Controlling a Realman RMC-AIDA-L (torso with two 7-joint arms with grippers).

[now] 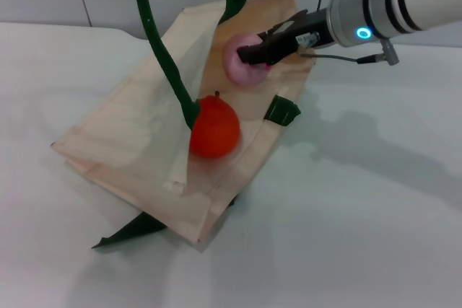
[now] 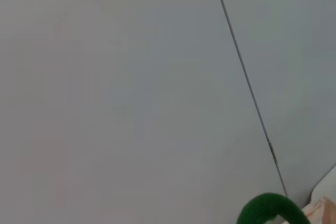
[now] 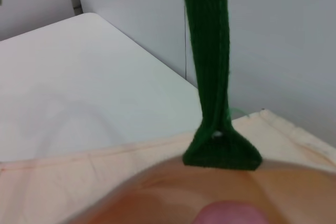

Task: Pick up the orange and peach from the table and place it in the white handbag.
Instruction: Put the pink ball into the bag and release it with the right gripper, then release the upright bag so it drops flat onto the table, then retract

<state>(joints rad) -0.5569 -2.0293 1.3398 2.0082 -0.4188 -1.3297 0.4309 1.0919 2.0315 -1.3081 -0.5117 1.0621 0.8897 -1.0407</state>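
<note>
The white handbag (image 1: 130, 135) lies on the table with its mouth held open. Its green handle (image 1: 155, 34) is pulled upward out of the top of the head view. The orange (image 1: 214, 128) rests inside the bag's open mouth. Deeper in the opening is the peach (image 1: 237, 68), with my right gripper (image 1: 254, 55) opening to release it from the right. In the right wrist view the peach (image 3: 229, 214) shows at the edge, below the green handle tab (image 3: 220, 153) and cream fabric (image 3: 79, 182). The left wrist view shows only a bit of handle (image 2: 268, 208); my left gripper is out of view.
The white table (image 1: 375, 214) spreads to the right and front of the bag. A second green handle (image 1: 133, 230) lies flat under the bag's near corner. A grey panelled wall (image 2: 131, 87) stands behind the table.
</note>
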